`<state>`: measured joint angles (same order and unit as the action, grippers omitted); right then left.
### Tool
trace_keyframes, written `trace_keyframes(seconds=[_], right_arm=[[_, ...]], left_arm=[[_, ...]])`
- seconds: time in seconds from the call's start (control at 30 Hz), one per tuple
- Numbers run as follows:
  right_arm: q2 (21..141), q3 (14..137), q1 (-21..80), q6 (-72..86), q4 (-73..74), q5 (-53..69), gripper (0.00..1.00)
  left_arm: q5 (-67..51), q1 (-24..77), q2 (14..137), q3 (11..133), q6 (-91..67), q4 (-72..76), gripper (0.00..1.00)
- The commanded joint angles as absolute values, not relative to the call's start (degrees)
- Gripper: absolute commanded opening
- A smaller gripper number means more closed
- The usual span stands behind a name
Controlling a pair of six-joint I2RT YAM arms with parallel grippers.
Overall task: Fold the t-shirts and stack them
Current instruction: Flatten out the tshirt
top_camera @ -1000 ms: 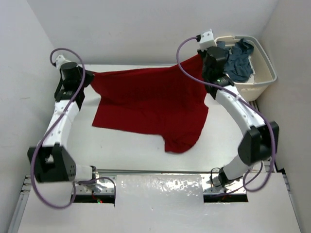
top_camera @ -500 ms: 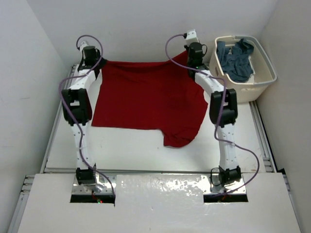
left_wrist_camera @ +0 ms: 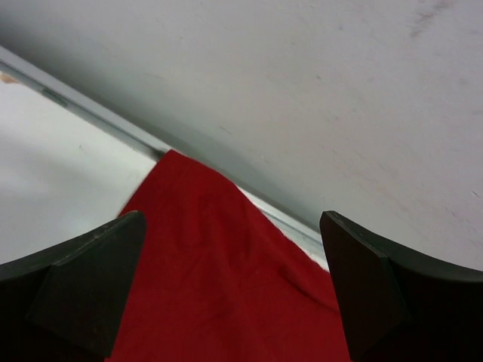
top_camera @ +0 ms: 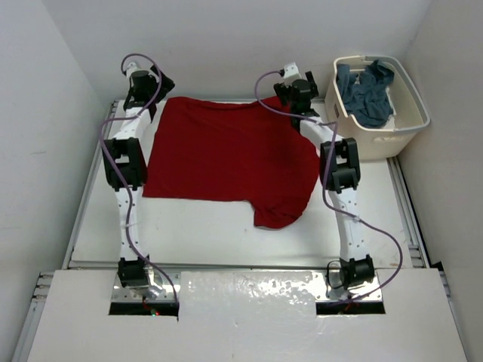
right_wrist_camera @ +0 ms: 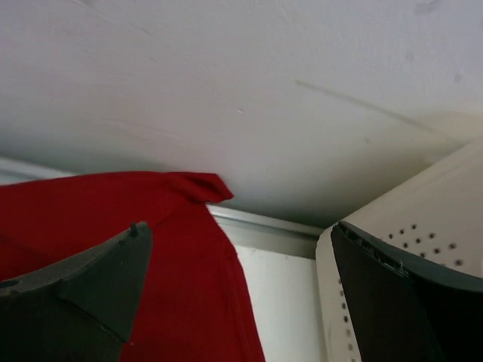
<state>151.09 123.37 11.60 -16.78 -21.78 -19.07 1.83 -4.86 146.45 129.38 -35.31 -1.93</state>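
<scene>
black jaws of the left gripper [left_wrist_camera: 232, 226] stand wide apart, and nothing is held between them. under them is the far left corner of the red t-shirt [left_wrist_camera: 211, 294], which ends in a point close to the metal rail [left_wrist_camera: 90, 113] at the foot of the back wall [left_wrist_camera: 302, 75]. the jaws of the right gripper [right_wrist_camera: 240, 230] are spread open as well (also with nothing in them), over the far right corner of the same shirt, where the cloth has a small curled tip. whether the fingers touch the cloth, i cannot tell.

from above, the red t-shirt lies spread almost flat on the white table [top_camera: 196, 226], between the two stretched arms, with its far edge along the back of the table. its near right part is bunched and hangs lower than the rest. right of the right gripper stands the cream basket [top_camera: 413, 94], with the slate blue-grey t-shirt [top_camera: 367, 94] crumpled inside.
</scene>
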Motion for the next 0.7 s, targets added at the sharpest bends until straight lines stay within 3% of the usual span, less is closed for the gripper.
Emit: trace_keyframes(seconds=[0.0,0.17,0.33,0.47,0.67], right_arm=[[136.5,119.4,14.4,-18.0,-21.4,-11.9,0.99],[120.9,104.8,18.2,-9.5,-11.6,-11.3,0.99],[104.7,82.4,21.0,0.2,-8.7,-12.7,0.99],[97.7,72.3,21.4,9.0,-1.0,-13.4,0.99],[95.4,60.4,21.3,12.5,5.1,-10.1,0.99]], left_arm=[[0.3,-5.2,134.9,126.0,-32.3,1.1,1.0],[0.6,-3.4,125.0,115.6,-28.0,-6.7,1.0],[1.1,-1.6,112.7,96.4,-27.4,-8.2,1.0],[-0.3,-1.0,105.7,79.9,-27.9,-8.2,1.0],[-2.7,-0.6,102.0,66.8,-29.4,-4.8,1.0]])
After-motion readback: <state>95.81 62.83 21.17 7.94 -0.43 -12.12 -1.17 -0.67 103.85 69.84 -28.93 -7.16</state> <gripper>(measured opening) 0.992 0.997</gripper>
